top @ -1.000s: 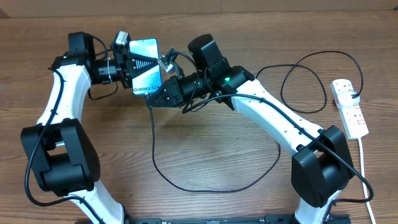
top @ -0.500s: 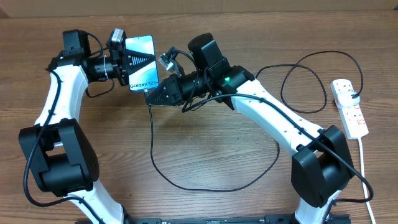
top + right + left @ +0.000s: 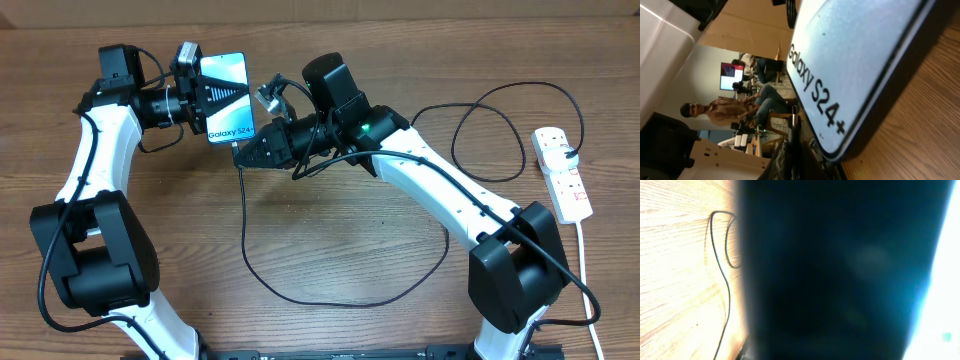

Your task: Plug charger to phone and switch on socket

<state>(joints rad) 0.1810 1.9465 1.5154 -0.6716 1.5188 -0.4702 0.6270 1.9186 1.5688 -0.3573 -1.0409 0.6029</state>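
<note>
wooden table (image 3: pixel 330 250); seated person (image 3: pixel 722 111), lit monitor (image 3: pixel 728 74) behind

Plain wood-grain table (image 3: pixel 330 240) all around. Beyond the right gripper (image 3: pixel 243 155), further back in the room: a guy (image 3: pixel 722 111) sitting down, more people (image 3: pixel 757 65) behind him, lit screen (image 3: pixel 728 70) by a pale wall (image 3: pixel 702 75), brown board (image 3: pixel 755 20) above.

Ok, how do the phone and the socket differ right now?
The phone is gripped in the left gripper; the socket lies flat on the table, untouched. The phone has a light blue screen with black edges; the socket is white with red switches. Both are elongated rectangles.
</note>
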